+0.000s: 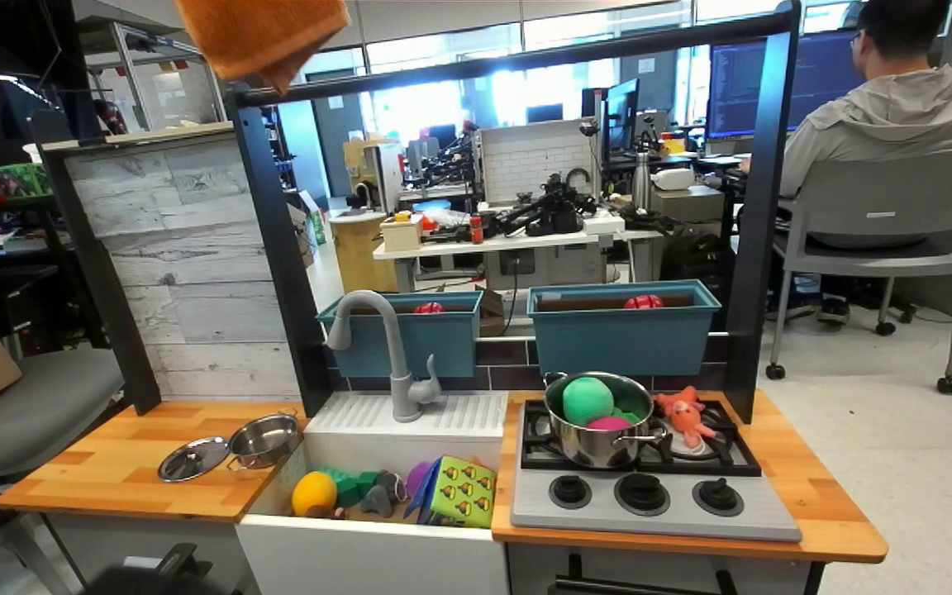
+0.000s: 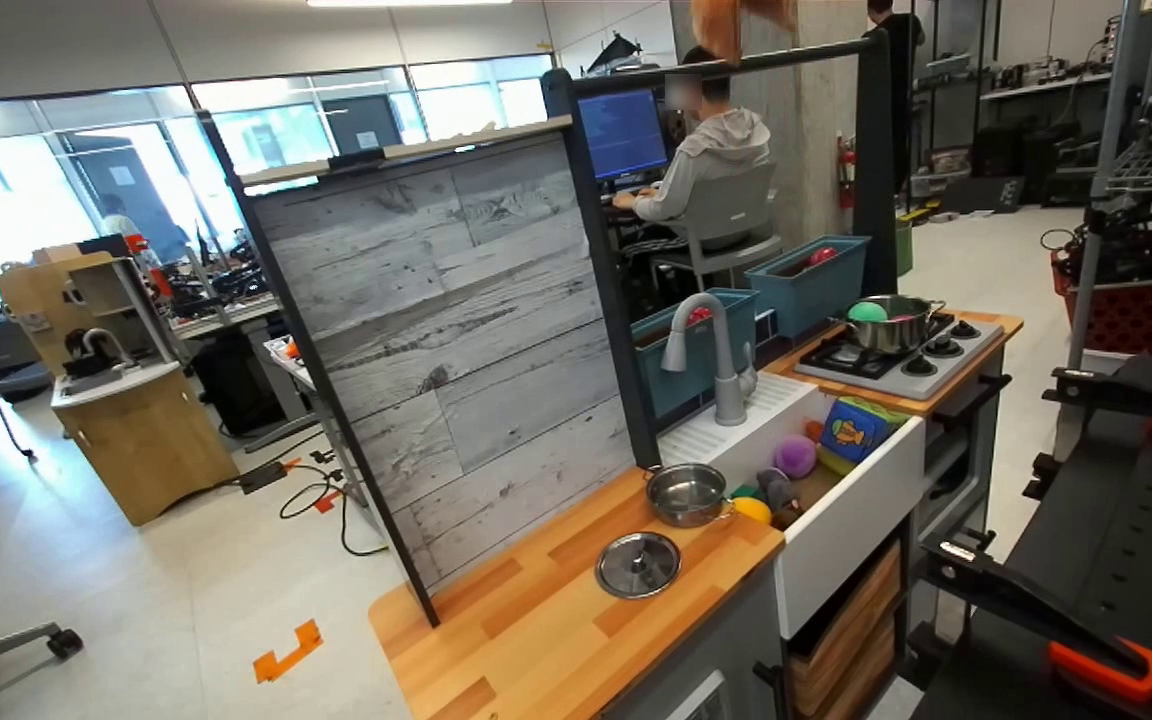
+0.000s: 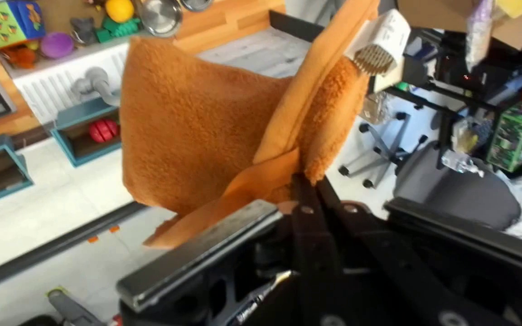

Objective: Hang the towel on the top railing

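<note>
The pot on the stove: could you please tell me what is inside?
The pot holds a rounded green item, a second green item and a pink item. Their lower parts and the pot's inner bottom are hidden.

Towel [image 3: 197, 131] – matt cloth w/ rough pile; lid [image 2: 638, 566] – glossy mtl.

Slim black fingers [image 3: 311, 226] pinch a fluffy orange cloth towel [image 3: 193, 122], whose folds spread upward and left. Beyond, at upper left, show a shiny metal pot [image 3: 160, 18] on the wooden tabletop [image 3: 213, 25] and a ribbed red ball [image 3: 103, 130] inside a teal rectangular planter [image 3: 84, 113]. At right stands a grey wheeled chair [image 3: 460, 188].
</note>
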`<state>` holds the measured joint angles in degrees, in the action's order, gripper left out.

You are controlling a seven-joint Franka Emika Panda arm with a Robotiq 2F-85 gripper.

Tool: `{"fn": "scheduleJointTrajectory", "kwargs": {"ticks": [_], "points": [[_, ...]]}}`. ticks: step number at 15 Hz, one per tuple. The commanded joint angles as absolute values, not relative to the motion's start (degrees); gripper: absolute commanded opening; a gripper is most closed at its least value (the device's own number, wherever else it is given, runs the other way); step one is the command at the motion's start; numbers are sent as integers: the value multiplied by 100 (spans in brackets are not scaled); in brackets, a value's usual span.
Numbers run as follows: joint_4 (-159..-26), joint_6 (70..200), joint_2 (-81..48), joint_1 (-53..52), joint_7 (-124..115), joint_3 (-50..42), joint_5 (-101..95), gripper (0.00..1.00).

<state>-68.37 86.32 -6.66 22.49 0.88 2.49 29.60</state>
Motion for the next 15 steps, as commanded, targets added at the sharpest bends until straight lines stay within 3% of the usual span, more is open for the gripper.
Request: {"fn": "scheduleJointTrajectory", "kwargs": {"ticks": [1,9,15], "points": [[-6133,9446,-885,2066,-100,405,3230,1],[-3884,12238,-3008,1203,-135,264,3012,1],[-3127,11558,-4070,1483,-254,492,2896,1]]}}
